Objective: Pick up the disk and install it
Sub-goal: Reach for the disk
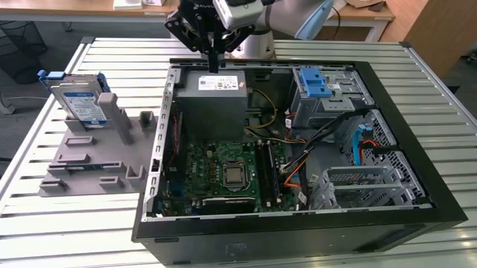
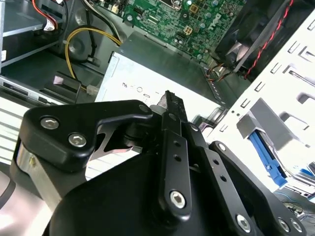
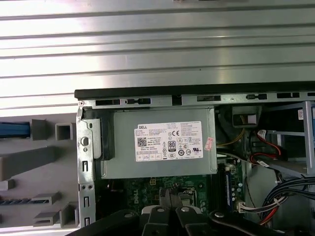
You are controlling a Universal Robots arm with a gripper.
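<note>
Lying open, the case (image 1: 298, 237): a black computer tower on its side on the slatted metal table (image 1: 52, 223), insides facing up. Its black front wall is the nearest thing in the exterior view.
Motherboard (image 1: 223, 167): green, at about 7 o'clock inside the case, with a silver processor in the socket in its middle.
Drive cage (image 1: 365, 184): silver perforated metal, at about 4 o'clock inside the case, with black, orange and blue cables running beside it.
Fixture (image 1: 89, 162): a grey plastic holder with posts and slots, flat on the table at 9 o'clock of the case and just beside its wall.
Disk (image 1: 80, 100): stands on edge at the far end of the fixture, at about 10 o'clock of the case. Its white and blue label faces the camera and a blue bracket frames it. It is well apart from the gripper and not yet picked up.
Power supply (image 1: 216, 95): a grey box with a white label, at 11 o'clock inside the case.
Gripper (image 1: 214, 67): black, pointing down above the far edge of the power supply, at 12 o'clock of that box. Its fingers are pressed together with nothing between them, as both wrist views show (image 3: 170, 194) (image 2: 169, 98).
Blue latch (image 1: 313, 84): ridged plastic on a grey bay, at 1 o'clock inside the case.
Arm (image 1: 291, 17): pale grey, farthest back, at 12 o'clock beyond the case.
</note>
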